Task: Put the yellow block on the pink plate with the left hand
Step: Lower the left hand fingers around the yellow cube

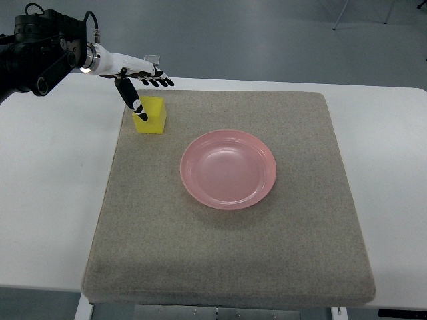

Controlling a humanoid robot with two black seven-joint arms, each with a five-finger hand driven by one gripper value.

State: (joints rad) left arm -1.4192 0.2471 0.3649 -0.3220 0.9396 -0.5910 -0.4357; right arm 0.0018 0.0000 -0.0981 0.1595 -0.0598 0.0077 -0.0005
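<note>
I have the left hand [141, 83] over the yellow block [151, 115], fingers spread, thumb touching it, ready to grasp; pink plate [228, 169] sits at 4 o'clock.

You see the yellow block [151, 115] standing upright near the mat's far left corner, well apart from the pink plate [228, 169], which lies flat, round, glossy and holding nothing at the mat's middle
</note>
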